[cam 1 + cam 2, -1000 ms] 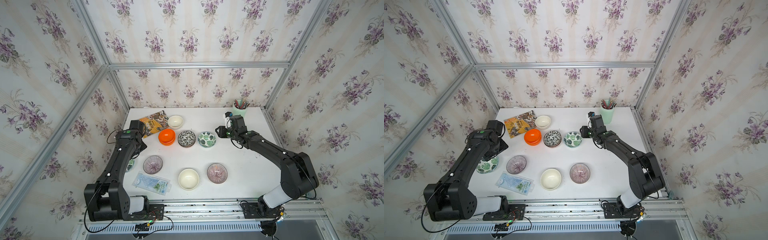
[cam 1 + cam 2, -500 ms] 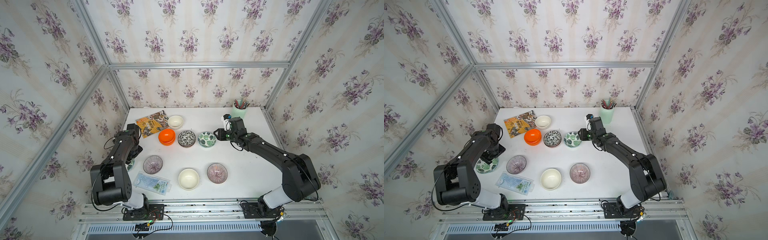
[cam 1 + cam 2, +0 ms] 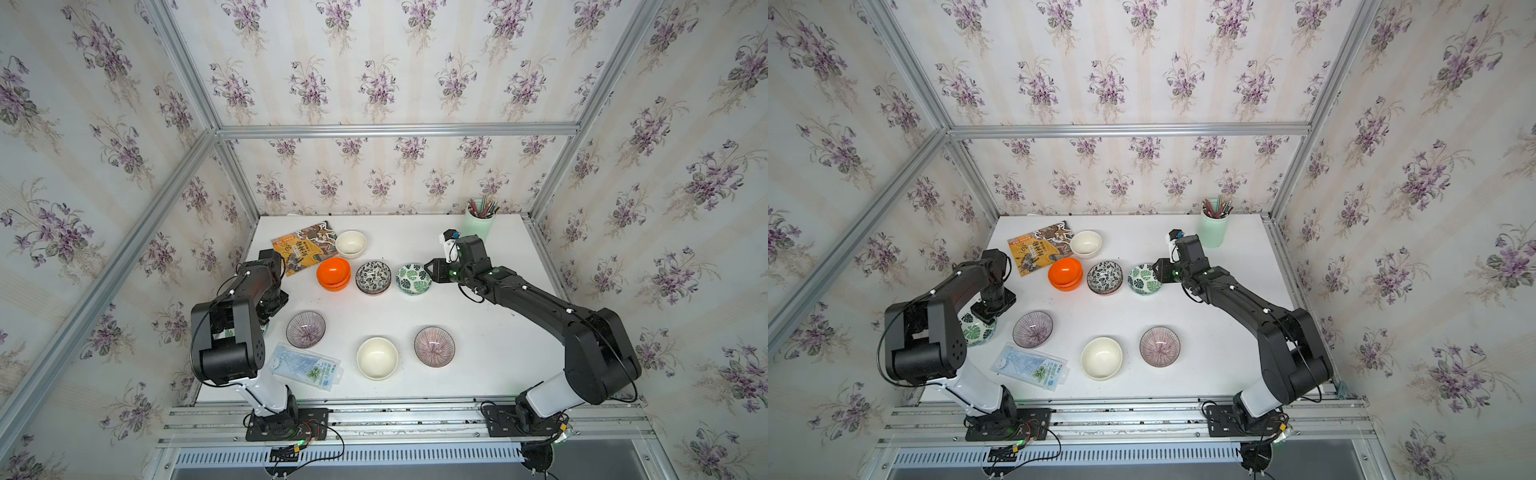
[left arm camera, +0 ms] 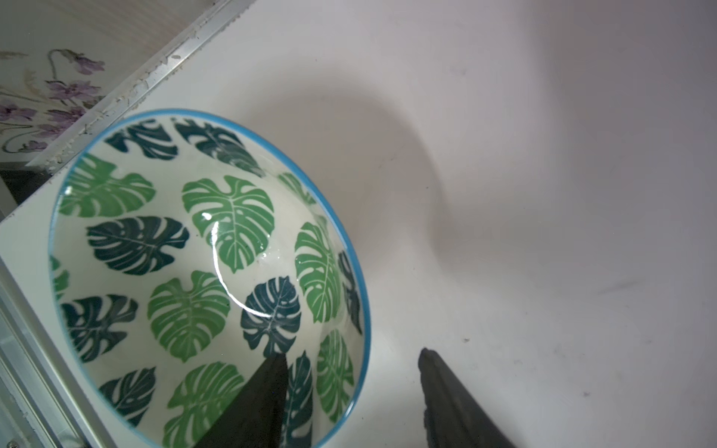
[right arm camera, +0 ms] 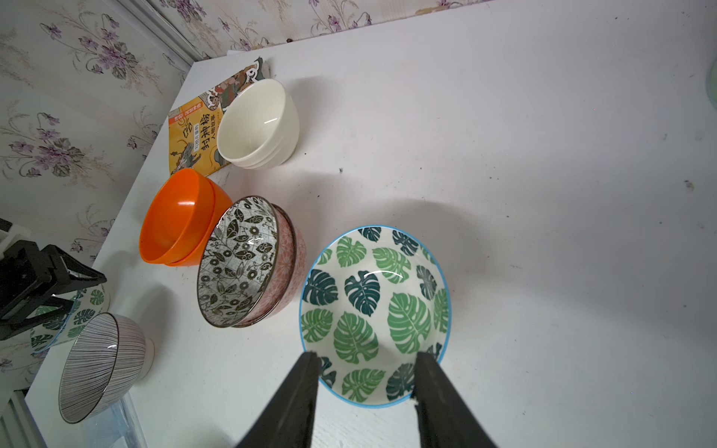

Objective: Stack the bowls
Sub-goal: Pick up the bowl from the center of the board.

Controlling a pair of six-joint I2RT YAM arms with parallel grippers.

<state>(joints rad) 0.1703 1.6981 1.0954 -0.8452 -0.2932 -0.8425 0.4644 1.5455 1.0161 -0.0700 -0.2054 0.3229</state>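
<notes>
My left gripper [image 4: 352, 353] stands open astride the rim of a green leaf-print bowl [image 4: 209, 248] at the table's left edge, one finger inside and one outside, with a gap to the rim. My right gripper [image 5: 368, 355] is open at the near rim of the other green leaf-print bowl [image 5: 374, 306]. In a top view, that bowl [image 3: 412, 278] stands in a row with a black-white leaf stack [image 3: 373, 277] and an orange stack [image 3: 333, 273]. Cream bowls [image 3: 351, 243] [image 3: 377, 357] and purple-striped bowls [image 3: 306, 329] [image 3: 434, 346] stand singly.
A picture book [image 3: 305, 247] lies at the back left, partly under the far cream bowl. A mint-green pencil cup [image 3: 479, 222] stands at the back right behind the right arm. A clear plastic packet [image 3: 305, 365] lies near the front left, beside a purple-striped bowl.
My left arm has folded back and come down onto the left green leaf-print bowl, its jaws narrowing. My right gripper has edged closer to its green leaf-print bowl.
</notes>
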